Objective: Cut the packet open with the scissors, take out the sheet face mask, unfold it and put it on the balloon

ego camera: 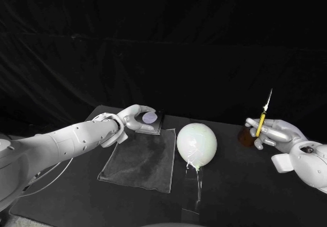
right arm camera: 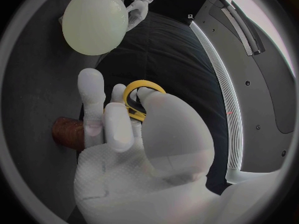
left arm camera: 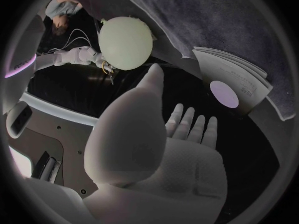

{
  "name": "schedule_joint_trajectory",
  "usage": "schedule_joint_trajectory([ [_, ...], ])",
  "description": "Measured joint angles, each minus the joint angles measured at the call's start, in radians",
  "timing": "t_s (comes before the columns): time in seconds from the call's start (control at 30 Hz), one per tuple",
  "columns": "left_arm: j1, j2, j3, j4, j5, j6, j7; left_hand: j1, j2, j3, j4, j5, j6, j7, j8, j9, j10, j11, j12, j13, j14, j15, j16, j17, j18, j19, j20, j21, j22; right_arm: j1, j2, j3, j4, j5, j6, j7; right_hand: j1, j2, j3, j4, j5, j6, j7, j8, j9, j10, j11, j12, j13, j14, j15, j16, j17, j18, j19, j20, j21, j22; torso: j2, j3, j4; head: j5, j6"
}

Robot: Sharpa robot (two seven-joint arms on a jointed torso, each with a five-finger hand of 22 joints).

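**At the counter (ego camera: 259, 189): scissors (ego camera: 262, 120) upright in the right hand (ego camera: 276, 132), packet (ego camera: 149, 120) by the left hand (ego camera: 133, 118)**

Over the counter's right side, the right hand is closed round the yellow handle of the scissors. Their pale blades point straight up, clear of everything else. The right wrist view shows the fingers (right arm camera: 118, 119) curled against the yellow handle loop. A brown cylinder (ego camera: 245, 137) stands just beside this hand, on the balloon's side.

The pale balloon (ego camera: 196, 144) lies near the middle of the counter, its knotted end toward the robot. It rests just beside the right edge of a dark cloth (ego camera: 136, 165) spread flat on the counter.

The packet sits at the far end of that cloth and bears a pale round mark. The left hand is at the packet's left side. In the left wrist view its fingers (left arm camera: 187, 124) are stretched out straight toward the packet with the thumb standing apart, and nothing is held between them. Whether the fingertips touch the packet cannot be told.
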Motion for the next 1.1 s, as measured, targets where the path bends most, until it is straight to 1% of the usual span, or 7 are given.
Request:
schedule_joint_trajectory([
  [0.1,-0.001,0.011,0.0,-0.015,-0.057,-0.004,-0.008,0.031,-0.001,-0.004,0.029,0.0,-0.003,0.0,0.0,-0.001,-0.003,0.0,0.0,0.0,-0.001,-0.001,0.0,-0.001,0.005,0.0,0.0,0.0,0.001,-0.001,-0.001,0.0,0.006,-0.006,0.001,0.0,0.007,-0.001,0.0,0.0,0.0,0.003,0.004,-0.004,-0.001,0.0,0.0,0.0,0.0,0.0,0.0,0.0,0.001,0.0,0.0,0.0,0.0,0.0,0.0,-0.0001,-0.0005,0.01,-0.002],
  [0.33,-0.002,0.038,-0.001,-0.053,-0.164,-0.005,-0.037,0.031,-0.013,-0.037,0.036,0.0,-0.017,-0.004,0.0,-0.006,-0.024,-0.005,0.0,-0.002,-0.002,-0.002,0.0,-0.005,0.021,0.0,0.0,0.0,0.001,-0.002,-0.001,0.0,0.016,-0.019,0.002,-0.002,0.009,0.001,0.0,0.0,0.0,0.002,0.005,-0.01,-0.003,0.0,0.0,0.0,0.005,0.001,0.001,0.0,0.001,-0.001,0.0,0.0,0.0,0.001,0.001,0.0011,-0.0015,0.017,-0.001],
  [0.43,-0.002,0.047,-0.001,-0.064,-0.201,-0.004,-0.056,0.012,-0.033,-0.092,0.038,0.0,-0.046,-0.004,-0.009,-0.015,-0.064,-0.014,-0.005,-0.004,-0.023,-0.023,-0.002,-0.018,0.021,-0.003,0.004,-0.005,0.001,-0.003,-0.001,0.0,0.018,-0.023,0.002,-0.002,0.009,0.002,0.0,0.0,0.0,0.003,0.004,-0.01,-0.004,0.0,0.0,0.0,0.006,0.001,0.002,0.0,0.001,-0.004,0.0,0.0,0.0,0.001,0.001,0.0011,-0.0016,0.015,0.002],
  [0.6,-0.002,0.063,-0.001,-0.087,-0.255,0.002,-0.092,-0.002,-0.051,-0.164,0.038,0.0,-0.086,-0.008,-0.025,-0.03,-0.113,-0.018,-0.006,-0.008,-0.052,-0.034,-0.005,-0.033,0.021,-0.01,0.003,-0.009,0.001,-0.003,-0.002,0.0,0.02,-0.028,0.002,-0.003,0.012,0.004,0.0,0.0,0.0,0.005,0.002,-0.01,-0.005,0.0,0.0,0.0,0.006,0.002,0.002,0.0,0.001,-0.007,0.0,0.0,0.0,0.002,0.0,0.0011,-0.002,0.013,0.006],
  [0.87,-0.002,0.08,-0.001,-0.114,-0.321,0.015,-0.135,-0.002,-0.051,-0.167,0.039,0.0,-0.087,-0.009,-0.025,-0.029,-0.147,-0.044,-0.009,-0.01,-0.08,-0.052,-0.009,-0.046,0.021,-0.023,-0.009,-0.016,0.0,-0.003,-0.001,0.0,0.022,-0.033,0.003,-0.005,0.012,0.004,0.0,0.0,0.0,0.005,0.002,-0.017,-0.005,0.0,0.0,0.0,0.006,0.002,0.002,0.0,0.001,-0.008,0.0,0.0,0.0,0.002,0.001,0.0008,-0.0018,0.008,0.013],
  [0.97,-0.002,0.086,-0.001,-0.124,-0.338,0.02,-0.146,-0.002,-0.051,-0.167,0.039,0.0,-0.087,-0.009,-0.025,-0.029,-0.148,-0.045,-0.009,-0.01,-0.081,-0.052,-0.009,-0.046,0.037,-0.023,-0.009,-0.016,0.0,-0.003,-0.001,0.0,0.023,-0.034,0.003,-0.005,0.012,0.004,0.0,0.0,0.0,0.005,0.002,-0.017,-0.006,0.0,0.0,0.0,0.006,0.003,0.003,0.0,0.001,-0.008,0.0,0.0,0.0,0.002,0.001,0.0005,-0.0015,0.006,0.013],
  [1.1,-0.002,0.094,-0.001,-0.138,-0.353,0.022,-0.157,0.008,-0.05,-0.141,0.038,0.0,-0.094,-0.009,-0.025,-0.031,-0.148,-0.045,-0.009,-0.01,-0.083,-0.056,-0.009,-0.046,0.037,-0.023,-0.009,-0.016,0.0,-0.003,0.0,0.0,0.023,-0.035,0.004,-0.006,0.017,-0.001,0.0,0.0,0.0,0.005,0.002,-0.017,-0.007,0.0,0.0,0.0,0.006,0.003,0.003,0.0,0.0,-0.008,0.003,0.004,0.0,0.005,0.001,0.0006,-0.0009,0.004,0.013],
])
